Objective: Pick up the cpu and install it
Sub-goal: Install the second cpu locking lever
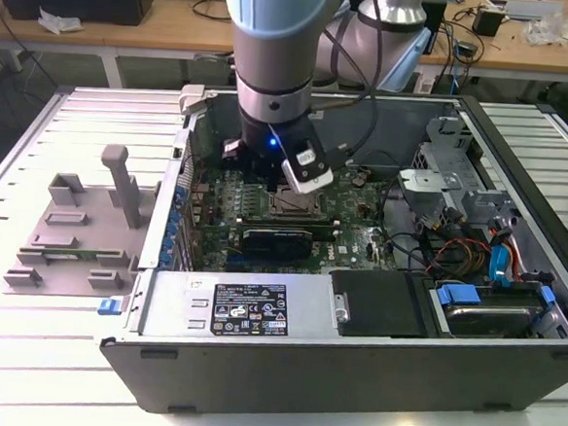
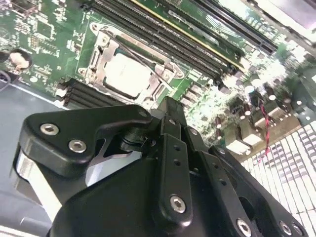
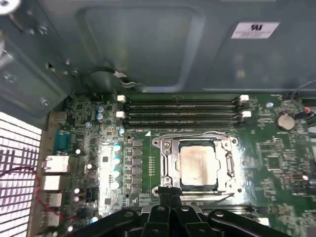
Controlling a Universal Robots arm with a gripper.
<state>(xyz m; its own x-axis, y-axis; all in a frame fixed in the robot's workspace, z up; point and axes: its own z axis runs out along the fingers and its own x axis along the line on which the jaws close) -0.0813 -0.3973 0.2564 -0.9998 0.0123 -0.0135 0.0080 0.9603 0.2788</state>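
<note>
Cpu [image 3: 198, 165] within motherboard [image 3: 276, 163] socket [image 3: 168, 170]

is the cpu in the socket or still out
In. In both wrist views the cpu lies flat inside the socket's metal frame on the motherboard, and the hand sits just beside it, not holding it.

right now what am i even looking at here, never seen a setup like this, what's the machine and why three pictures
It is one robot arm working inside an open computer case that lies on a slatted table. The exterior view comes from a camera off the arm. Both wrist views come from cameras riding on the arm, looking down past its black gripper at the green motherboard. The silver square is the cpu, sitting in its metal-framed socket beside the long memory slots. The gripper hangs just above the socket, its fingers together and holding nothing. A grey plastic holder lies on the table at the exterior view's left.
</note>
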